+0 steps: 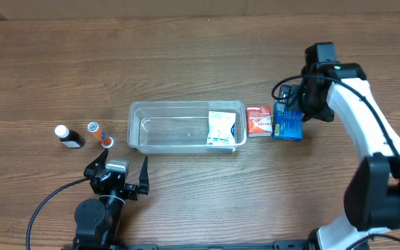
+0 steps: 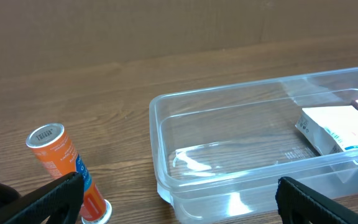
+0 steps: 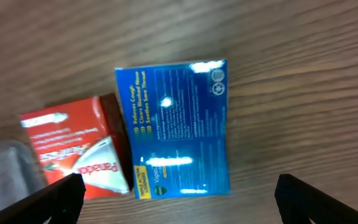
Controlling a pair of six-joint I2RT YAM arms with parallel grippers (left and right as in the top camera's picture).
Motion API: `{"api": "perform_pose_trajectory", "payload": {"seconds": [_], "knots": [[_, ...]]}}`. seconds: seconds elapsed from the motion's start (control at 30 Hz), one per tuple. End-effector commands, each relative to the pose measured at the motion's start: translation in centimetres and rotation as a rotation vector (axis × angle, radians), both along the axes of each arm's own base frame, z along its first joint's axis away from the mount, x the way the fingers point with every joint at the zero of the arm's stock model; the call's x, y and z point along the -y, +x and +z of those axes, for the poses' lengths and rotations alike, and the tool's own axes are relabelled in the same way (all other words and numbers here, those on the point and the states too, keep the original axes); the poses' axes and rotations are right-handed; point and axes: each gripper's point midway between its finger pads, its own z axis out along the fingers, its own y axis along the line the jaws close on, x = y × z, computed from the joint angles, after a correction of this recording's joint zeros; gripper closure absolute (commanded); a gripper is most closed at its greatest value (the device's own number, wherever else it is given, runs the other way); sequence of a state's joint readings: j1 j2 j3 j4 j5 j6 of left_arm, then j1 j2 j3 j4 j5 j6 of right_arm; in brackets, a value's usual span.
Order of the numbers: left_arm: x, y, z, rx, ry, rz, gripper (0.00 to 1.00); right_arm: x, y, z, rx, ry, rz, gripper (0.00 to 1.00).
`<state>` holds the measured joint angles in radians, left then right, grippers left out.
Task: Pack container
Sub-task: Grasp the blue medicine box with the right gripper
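The clear plastic container (image 1: 186, 126) sits mid-table with a white box (image 1: 221, 129) at its right end; it also shows in the left wrist view (image 2: 241, 155). A red box (image 1: 258, 120) and a blue box (image 1: 287, 123) lie just right of it, also seen in the right wrist view, red box (image 3: 79, 152) and blue box (image 3: 176, 127). My right gripper (image 1: 298, 104) hovers open over the blue box. My left gripper (image 1: 119, 173) is open and empty in front of the container's left end, near an orange tube (image 2: 67, 171).
A dark bottle with a white cap (image 1: 68, 135) and the orange tube (image 1: 100, 133) stand left of the container. The table is wood-grained (image 1: 186, 55).
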<state>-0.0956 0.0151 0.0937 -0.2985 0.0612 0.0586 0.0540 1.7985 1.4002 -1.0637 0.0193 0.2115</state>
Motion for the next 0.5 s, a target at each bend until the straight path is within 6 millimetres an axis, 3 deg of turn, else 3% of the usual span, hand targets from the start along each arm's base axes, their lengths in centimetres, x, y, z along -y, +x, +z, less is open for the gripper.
{"api": "perform_pose_trajectory", "payload": {"seconds": [0.0,0.27,0.33,0.47], "knots": [[-0.1,0.0,0.1,0.006,-0.012,0.003,0.0,-0.3,-0.2,-2.8,-0.065,0.007,0.03,0.0],[-0.1,0.0,0.1,0.006,-0.012,0.003,0.0,-0.7,-0.1,-7.6,-0.122,0.03,0.029,0.0],[-0.1,0.0,0.1,0.006,-0.012,0.003,0.0,-0.1,0.0,-8.1,-0.125,0.006,-0.032,0.04],[-0.1,0.0,0.1,0.006,-0.012,0.003,0.0,0.0,0.5,-8.1,-0.108,0.007,-0.034,0.25]]}}
